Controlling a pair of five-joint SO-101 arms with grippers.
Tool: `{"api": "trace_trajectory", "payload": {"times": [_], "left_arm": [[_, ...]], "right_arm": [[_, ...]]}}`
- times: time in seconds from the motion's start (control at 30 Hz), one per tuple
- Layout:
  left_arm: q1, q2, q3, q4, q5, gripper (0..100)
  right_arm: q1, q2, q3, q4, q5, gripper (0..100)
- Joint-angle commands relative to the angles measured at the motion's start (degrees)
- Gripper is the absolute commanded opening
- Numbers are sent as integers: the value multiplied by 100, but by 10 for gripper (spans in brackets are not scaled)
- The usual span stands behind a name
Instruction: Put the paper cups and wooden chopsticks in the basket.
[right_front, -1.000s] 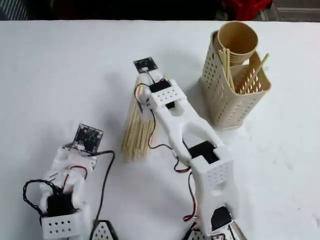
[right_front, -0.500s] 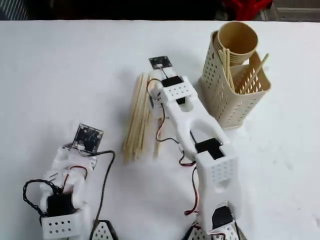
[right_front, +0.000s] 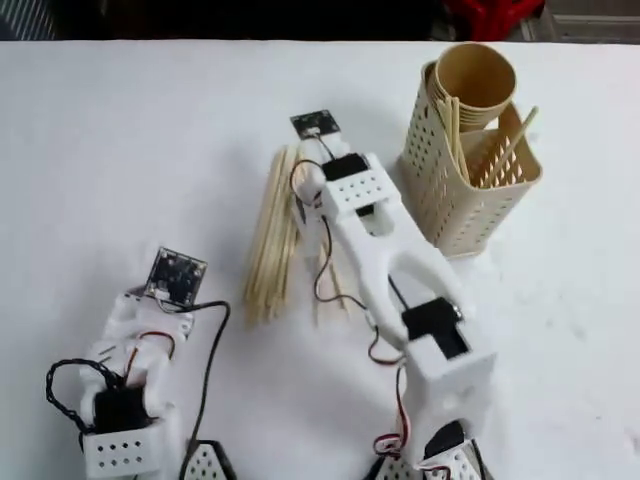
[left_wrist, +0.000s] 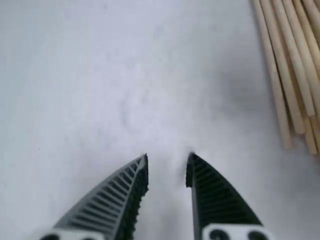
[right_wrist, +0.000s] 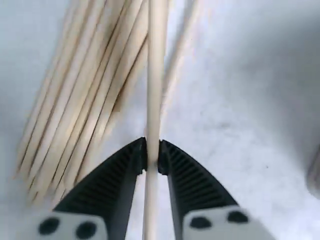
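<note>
The right tool (right_wrist: 152, 151) is closed on a single chopstick (right_wrist: 155, 70), its two black fingers pinching the stick from both sides partway along its length. Just beside that stick lies the pile of chopsticks (right_front: 273, 235), spread in a loose fan on the white counter (right_front: 120, 130) near its middle, with the right arm reaching over the pile's near-basket edge. The left tool (left_wrist: 167, 160) sits low over bare counter with its fingers slightly apart and nothing between them; the ends of the pile show off to one side in its wrist view, well apart from its tips. The basket (right_front: 437, 205), a beige perforated one, stands upright at the far right of the counter. Inside it are stacked paper cups (right_front: 478, 72) and several chopsticks (right_front: 507, 150) leaning on end against its rim.
</note>
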Motion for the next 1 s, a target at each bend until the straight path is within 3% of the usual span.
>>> {"api": "trace_trajectory", "payload": {"times": [0.0,0.13,0.37,0.47,0.6,0.8,0.97], "left_arm": [[48,-48,-18,35,-44,146],[48,-48,-18,35,-44,146],[48,-48,-18,35,-44,146],[48,-48,-18,35,-44,146],[48,-48,-18,35,-44,146],[48,-48,-18,35,-44,146],[48,-48,-18,35,-44,145]], "right_arm": [[22,-690,387,-347,-255,16],[145,-549,492,-611,-888,16],[66,22,404,-848,-1160,18],[4,22,167,-629,-1169,46],[-136,75,-88,-312,-1196,169],[-136,75,-97,-338,-1160,137],[286,22,-158,-356,-932,135]]}}
